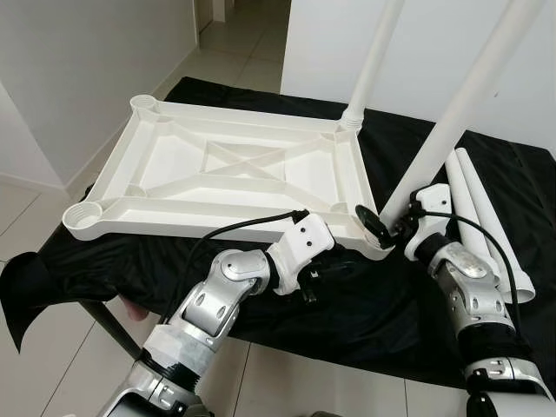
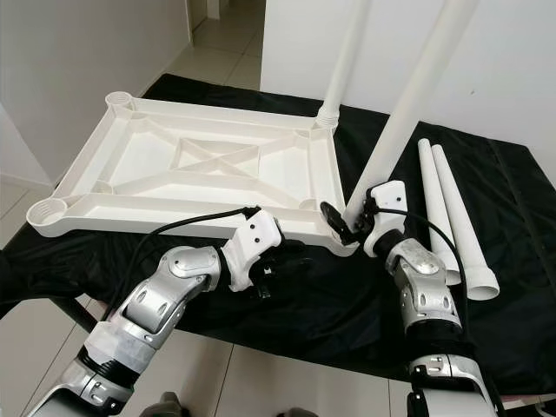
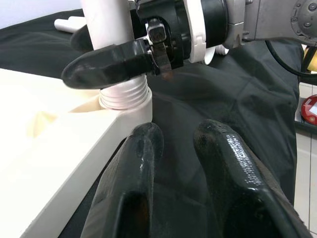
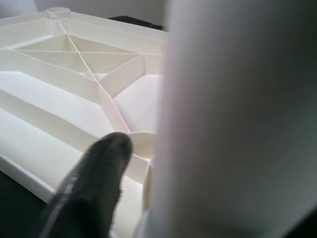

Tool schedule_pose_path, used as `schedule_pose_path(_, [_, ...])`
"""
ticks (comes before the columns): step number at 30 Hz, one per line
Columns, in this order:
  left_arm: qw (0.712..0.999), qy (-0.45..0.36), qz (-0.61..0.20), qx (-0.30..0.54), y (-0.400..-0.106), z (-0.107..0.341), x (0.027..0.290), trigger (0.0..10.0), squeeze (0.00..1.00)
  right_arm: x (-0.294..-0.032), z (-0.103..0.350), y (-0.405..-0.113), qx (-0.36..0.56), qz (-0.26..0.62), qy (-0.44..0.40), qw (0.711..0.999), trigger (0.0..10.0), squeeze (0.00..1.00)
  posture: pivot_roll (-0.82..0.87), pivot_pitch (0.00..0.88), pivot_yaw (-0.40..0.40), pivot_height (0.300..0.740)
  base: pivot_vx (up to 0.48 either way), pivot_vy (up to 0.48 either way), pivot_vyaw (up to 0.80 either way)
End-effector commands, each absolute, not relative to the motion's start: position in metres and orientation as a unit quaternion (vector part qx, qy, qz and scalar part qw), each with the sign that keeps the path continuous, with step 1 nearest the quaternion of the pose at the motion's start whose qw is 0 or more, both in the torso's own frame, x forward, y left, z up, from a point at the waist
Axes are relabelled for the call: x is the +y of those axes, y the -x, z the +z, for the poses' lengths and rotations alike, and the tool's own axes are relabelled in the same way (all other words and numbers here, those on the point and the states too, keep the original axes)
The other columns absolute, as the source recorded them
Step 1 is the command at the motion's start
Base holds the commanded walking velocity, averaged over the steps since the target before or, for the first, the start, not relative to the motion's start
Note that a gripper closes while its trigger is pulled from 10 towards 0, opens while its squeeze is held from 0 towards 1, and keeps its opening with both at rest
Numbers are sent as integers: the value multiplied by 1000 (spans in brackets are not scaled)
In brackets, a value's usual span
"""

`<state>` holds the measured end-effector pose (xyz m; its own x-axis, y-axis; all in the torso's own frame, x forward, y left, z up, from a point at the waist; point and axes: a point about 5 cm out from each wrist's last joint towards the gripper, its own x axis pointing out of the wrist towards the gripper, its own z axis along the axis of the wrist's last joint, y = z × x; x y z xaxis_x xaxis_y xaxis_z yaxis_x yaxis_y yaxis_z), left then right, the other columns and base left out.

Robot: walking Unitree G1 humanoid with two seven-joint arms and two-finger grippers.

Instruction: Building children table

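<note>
The right gripper had its two black fingers open around the base of a white leg, one finger lying across the tube just above its threaded end. That end sat in the corner socket of the upturned white tabletop directly below the fingers, and the leg leaned up and away from the gripper. The left gripper hovered just beside that same corner, over the black cloth, its two fingers slightly parted and holding nothing.

By count there were four legs: the one between the right gripper's fingers, a second leg standing in the far corner socket beyond the right gripper, and two loose legs lying side by side on the cloth beyond the right gripper's wrist. Two sockets stood open at the tabletop's other end, well apart from both grippers.

The left wrist view showed the threaded collar meeting the socket and the right gripper's finger across the tube, which the head views left too small to read. The right wrist view showed one finger beside the blurred leg and the crossed ribs of the tabletop's underside beyond.
</note>
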<state>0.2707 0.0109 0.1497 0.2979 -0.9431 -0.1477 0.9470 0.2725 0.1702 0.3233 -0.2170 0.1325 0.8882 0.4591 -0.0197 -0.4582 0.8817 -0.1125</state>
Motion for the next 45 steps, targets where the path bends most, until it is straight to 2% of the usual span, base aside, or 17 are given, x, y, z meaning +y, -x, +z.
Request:
schedule_pose_path(1, [808, -111, -579, 6, -273, 152, 11, 10000, 0, -218, 125, -322, 15, 247, 54, 967, 0, 0, 96, 0, -73, 740, 0, 0, 0])
schedule_pose_path(12, [810, -109, -576, 8, -272, 151, 12, 10000, 0, -228, 112, -317, 29, 236, 19, 971, 39, 0, 88, 0, -66, 740, 0, 0, 0])
schedule_pose_path(13, [809, -109, -577, 9, -272, 150, 11, 10000, 0, -225, 111, -317, 28, 226, 10, 974, 10000, 0, 83, 0, -66, 740, 0, 0, 0])
schedule_pose_path(19, [804, -107, -585, 7, -268, 148, 5, 10000, 0, -209, 105, -317, 32, 165, 5, 986, 10000, 0, 67, 0, -68, 740, 0, 0, 0])
schedule_pose_path(27, [804, -102, -586, 6, -267, 149, 2, 10000, 0, -202, 104, -312, 25, 65, -8, 998, 10000, 0, 64, 0, -71, 740, 0, 0, 0])
schedule_pose_path(28, [805, -102, -585, 6, -267, 149, 2, 10000, 0, -198, 104, -309, 25, 28, -15, 999, 10000, 0, 63, 0, -70, 740, 0, 0, 0])
schedule_pose_path(33, [805, -102, -585, 7, -267, 148, 3, 10000, 0, -191, 105, -303, 22, -42, -20, 999, 10000, 0, 60, 0, -70, 740, 0, 0, 0])
schedule_pose_path(36, [804, -104, -585, 8, -268, 148, 4, 10000, 0, -180, 111, -297, 14, -152, -62, 986, 10000, 0, 61, 0, -75, 740, 0, 0, 0])
schedule_pose_path(39, [805, -103, -584, 7, -269, 149, 3, 10000, 0, -169, 113, -294, 10, -179, -79, 981, 10000, 0, 61, 0, -74, 740, 0, 0, 0])
schedule_pose_path(42, [807, -99, -583, 7, -269, 149, 2, 10000, 0, -156, 115, -294, 8, -154, -77, 985, 10000, 0, 57, 0, -74, 740, 0, 0, 0])
schedule_pose_path(45, [805, -101, -585, 8, -267, 148, 2, 10000, 0, -155, 121, -293, -5, -142, -82, 986, 10000, 0, 57, 0, -77, 740, 0, 0, 0])
